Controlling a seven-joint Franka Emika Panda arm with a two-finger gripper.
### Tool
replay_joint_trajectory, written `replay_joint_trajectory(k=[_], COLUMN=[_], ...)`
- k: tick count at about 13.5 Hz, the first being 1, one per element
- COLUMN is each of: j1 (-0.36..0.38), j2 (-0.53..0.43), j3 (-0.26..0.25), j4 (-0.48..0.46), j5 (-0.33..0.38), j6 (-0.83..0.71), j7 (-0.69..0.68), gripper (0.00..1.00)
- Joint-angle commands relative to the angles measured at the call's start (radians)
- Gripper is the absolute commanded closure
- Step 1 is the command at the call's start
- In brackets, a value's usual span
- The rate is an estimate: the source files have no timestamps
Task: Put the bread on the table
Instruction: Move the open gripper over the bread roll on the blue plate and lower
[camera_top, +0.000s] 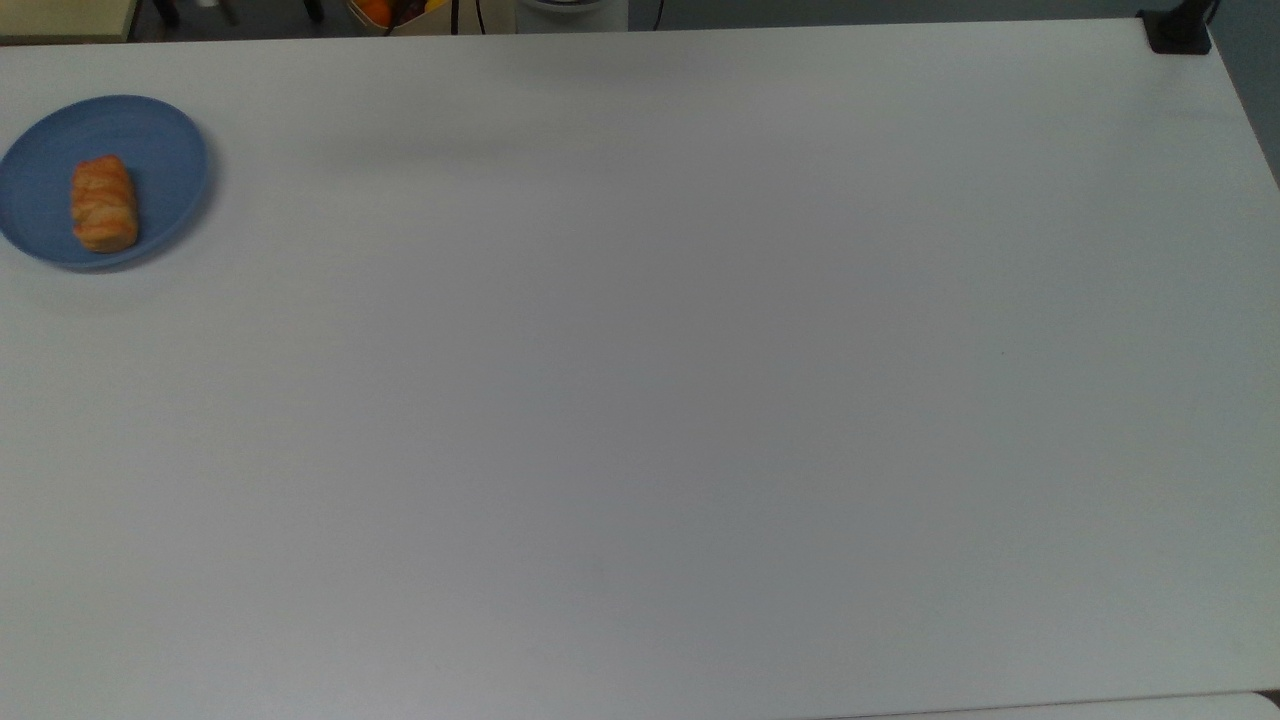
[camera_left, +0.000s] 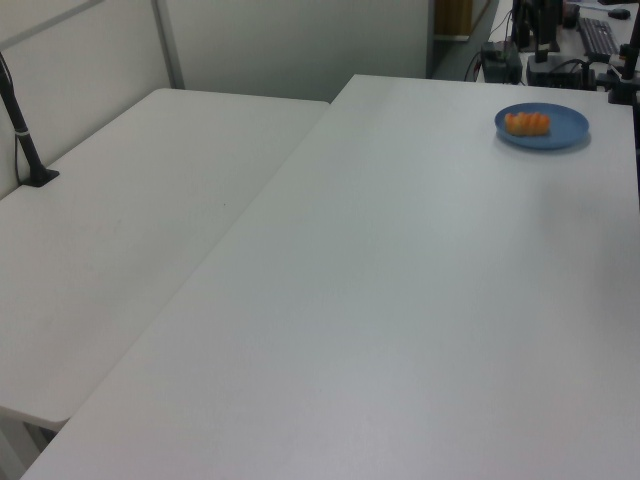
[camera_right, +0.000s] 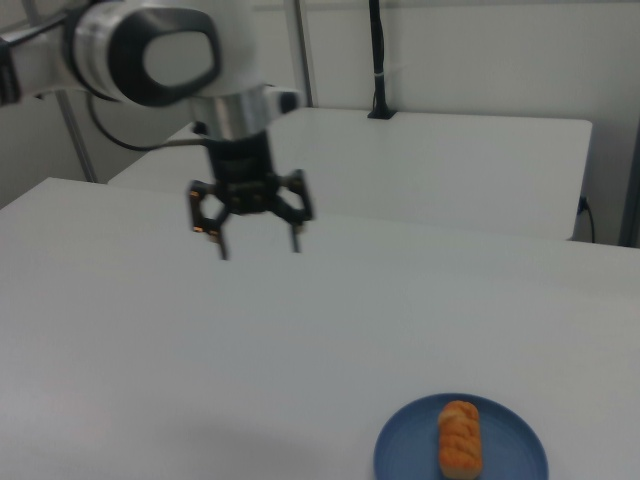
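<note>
While the bread (camera_top: 104, 203) lies on the blue plate (camera_top: 160, 150) near a corner of the table (camera_top: 640, 400), the right view adds the gripper (camera_right: 258, 248) hanging above bare tabletop, well apart from the plate, its two fingers spread wide with nothing between them. From the left view, the plate (camera_left: 565, 128) with the bread (camera_left: 527, 123) sits at the far end.

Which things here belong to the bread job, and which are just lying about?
Job:
bread, lying on the blue plate
table
gripper, open, above the table

Lying about:
second white table
black post
</note>
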Motion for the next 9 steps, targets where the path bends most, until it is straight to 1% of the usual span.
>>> replay_joint_trajectory(k=[1,3,4,7,9], j1=[-0.027,-0.047,-0.07,-0.112,-0.133], j2=[0.06,0.107,0.138,0.195,0.238], j3=[-0.099,-0.134,-0.149,-0.159,-0.16], j4=[-0.007,-0.01,-0.015,-0.047,-0.061], j5=[0.011,0.014,0.034,0.071,0.074], j6=[0.135,0.218,0.279,0.377,0.45], j7=[-0.083,-0.091,-0.091,-0.086,-0.083], gripper=[0.0,0.0,0.0,0.0,0.0])
